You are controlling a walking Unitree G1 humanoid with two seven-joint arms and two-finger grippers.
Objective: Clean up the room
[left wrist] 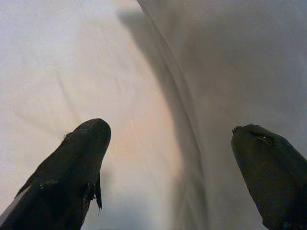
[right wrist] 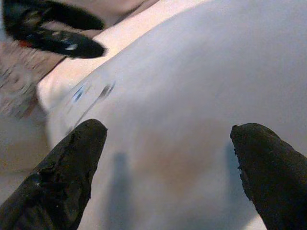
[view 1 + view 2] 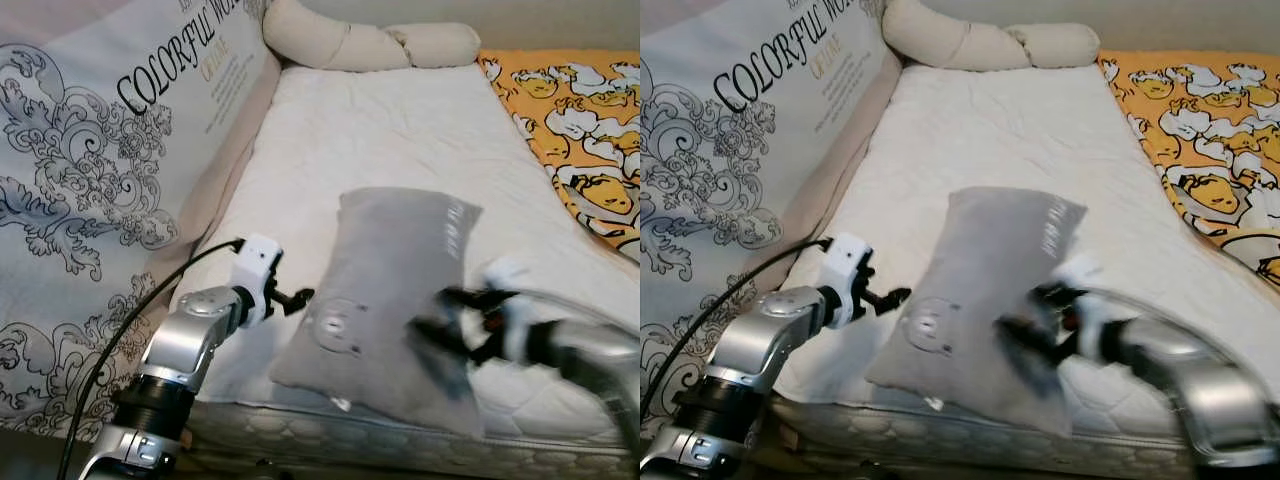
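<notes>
A grey pillow (image 3: 390, 300) with a small printed face lies tilted on the white mattress (image 3: 380, 130), near its front edge. My left gripper (image 3: 298, 296) is at the pillow's left edge, open; its fingers (image 1: 76, 163) straddle the pillow's side seam in the left wrist view. My right gripper (image 3: 455, 330) hovers over the pillow's right lower part, blurred, open. In the right wrist view its fingertips (image 2: 72, 167) stand wide apart above the grey pillow (image 2: 192, 96), with the left gripper (image 2: 53, 33) visible beyond.
A large printed cushion (image 3: 110, 170) leans along the bed's left side. A beige bolster (image 3: 360, 40) lies at the head of the bed. An orange duck-print blanket (image 3: 585, 130) covers the right side. The mattress's front edge (image 3: 400, 440) is just below the pillow.
</notes>
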